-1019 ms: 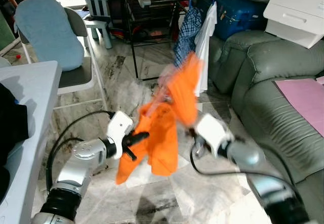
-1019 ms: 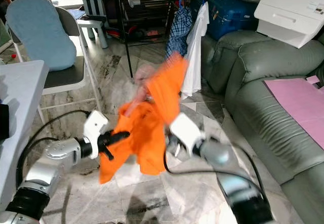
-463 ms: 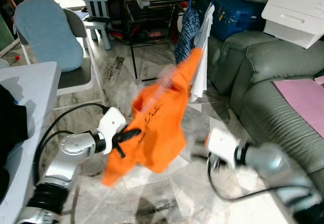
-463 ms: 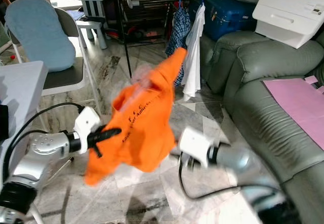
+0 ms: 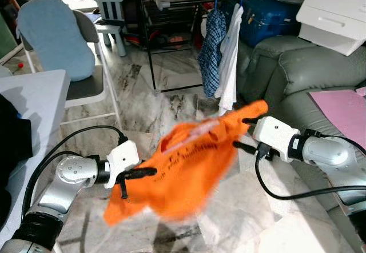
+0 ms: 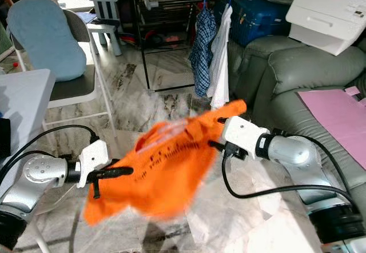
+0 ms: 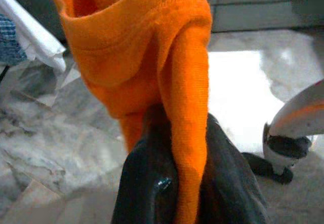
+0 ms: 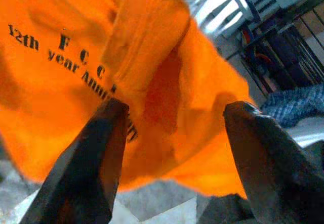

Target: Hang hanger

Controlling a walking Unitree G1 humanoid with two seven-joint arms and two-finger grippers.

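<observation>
Orange shirt (image 5: 189, 161) slanting (sleeve toward right pincer (image 5: 245, 133))

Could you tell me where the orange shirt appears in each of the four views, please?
Left eye view: orange shirt low centre, between left claw and right claw.
Right eye view: low centre.
Left wrist view: fold pinched in the shut fingers.
Right wrist view: beyond the open fingers, black lettering showing.
Shared landmark: the checked garment on the rack, also in both wrist views.

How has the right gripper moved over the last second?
Yes. The right gripper has risen and swung toward the sofa, open beside the orange shirt; earlier it was lower, over the floor.
</observation>
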